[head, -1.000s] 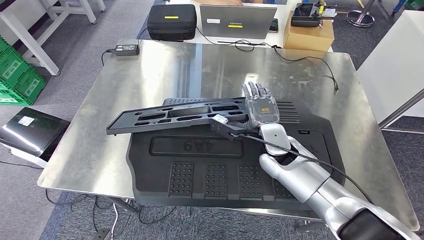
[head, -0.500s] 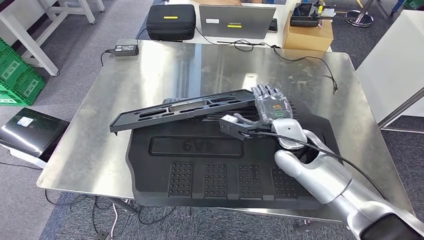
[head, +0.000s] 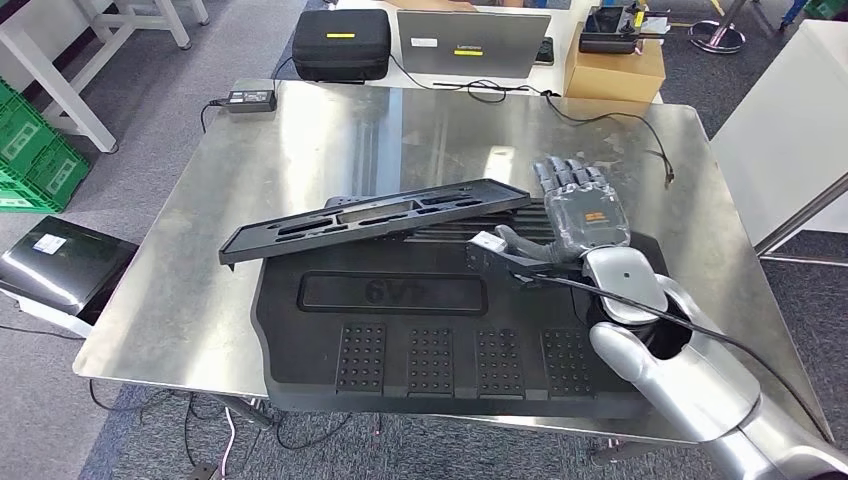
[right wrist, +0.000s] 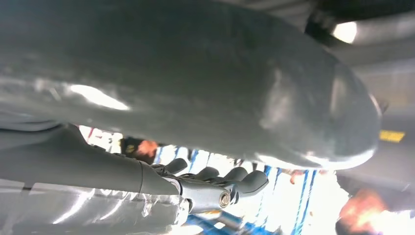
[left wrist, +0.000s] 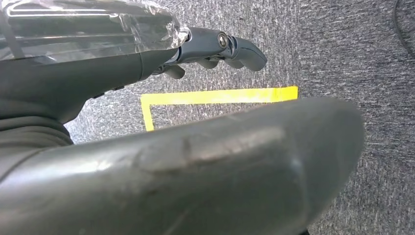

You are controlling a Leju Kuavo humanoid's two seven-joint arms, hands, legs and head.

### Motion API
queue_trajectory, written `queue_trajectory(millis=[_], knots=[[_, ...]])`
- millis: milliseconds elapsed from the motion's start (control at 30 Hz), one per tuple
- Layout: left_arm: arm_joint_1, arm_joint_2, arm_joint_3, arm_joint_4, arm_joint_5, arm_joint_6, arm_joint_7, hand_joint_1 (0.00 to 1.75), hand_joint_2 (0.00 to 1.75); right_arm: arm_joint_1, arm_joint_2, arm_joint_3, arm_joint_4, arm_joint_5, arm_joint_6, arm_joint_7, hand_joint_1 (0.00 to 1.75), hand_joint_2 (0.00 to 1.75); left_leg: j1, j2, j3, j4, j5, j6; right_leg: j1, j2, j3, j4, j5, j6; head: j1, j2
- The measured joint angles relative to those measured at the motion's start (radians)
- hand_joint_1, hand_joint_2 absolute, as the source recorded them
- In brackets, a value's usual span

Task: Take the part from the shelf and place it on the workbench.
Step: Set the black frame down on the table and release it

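Observation:
The long black slotted part (head: 370, 218) lies flat on top of a larger black moulded panel (head: 400, 340), which rests on the steel workbench (head: 300, 140). My right hand (head: 585, 212) hovers just past the part's right end, clear of it, with fingers stretched out and nothing in them. The right wrist view has its thumb (right wrist: 195, 83) up close and its fingers (right wrist: 220, 186) straight and bare. My left hand (left wrist: 215, 46) hangs over grey carpet, fingers extended, holding nothing.
At the bench's far edge stand a black case (head: 343, 42), a grey laptop (head: 473, 42) and a cardboard box (head: 615, 65), with a cable (head: 600, 115) trailing over the steel. A white cabinet (head: 790, 130) is at the right, green crates (head: 30, 150) at the left.
My right hand let go of the part's right end and drew off to the right. The part settled onto the black panel.

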Motion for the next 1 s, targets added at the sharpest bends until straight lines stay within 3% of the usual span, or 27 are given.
queue_trajectory(millis=[133,200,367,567,767,1000], knots=[[-0.002,0.0,0.0,0.0,-0.01,0.002,0.003,0.0,0.0,0.067,-0.014,-0.111,-0.057,0.06,-0.081,0.003,0.0,0.0,0.0,0.0,0.0,0.0,0.0,0.0,0.0,0.0,0.0,0.0,0.0,0.0,0.0,0.0],[-0.001,0.0,0.001,0.0,-0.005,0.005,0.01,0.0,0.0,0.103,-0.022,-0.17,-0.075,0.004,-0.174,-0.002,0.0,0.0,0.0,0.0,0.0,0.0,-0.001,0.0,0.0,0.0,0.0,0.0,0.0,0.0,-0.001,0.0],[0.02,-0.001,0.009,0.0,0.03,0.003,0.01,0.0,0.0,0.203,-0.067,-0.33,-0.065,-0.505,-0.52,-0.074,0.0,0.0,0.0,0.0,0.0,0.0,-0.002,0.001,0.0,0.0,0.001,-0.001,-0.001,0.001,0.001,0.0],[0.05,-0.009,0.034,0.0,0.072,0.012,-0.025,0.0,0.0,0.407,-0.117,-0.546,-0.055,-0.751,-0.78,-0.182,0.0,0.0,0.0,-0.003,0.003,0.001,-0.005,0.004,0.0,-0.004,0.005,-0.003,-0.004,0.004,-0.001,0.0],[0.07,-0.021,0.057,0.0,0.088,0.03,-0.065,0.0,0.0,0.585,-0.133,-0.758,-0.051,-0.814,-0.838,-0.266,0.0,0.0,-0.001,0.001,0.004,0.0,-0.009,0.003,-0.001,0.0,0.005,-0.003,-0.005,0.004,-0.002,0.0],[0.068,-0.028,0.081,0.0,0.105,0.037,-0.098,0.0,0.0,0.588,-0.132,-0.848,-0.05,-0.864,-0.81,-0.318,0.0,0.0,0.0,0.004,0.005,0.0,-0.009,0.002,-0.001,0.004,0.006,-0.002,-0.005,0.004,-0.002,0.0]])
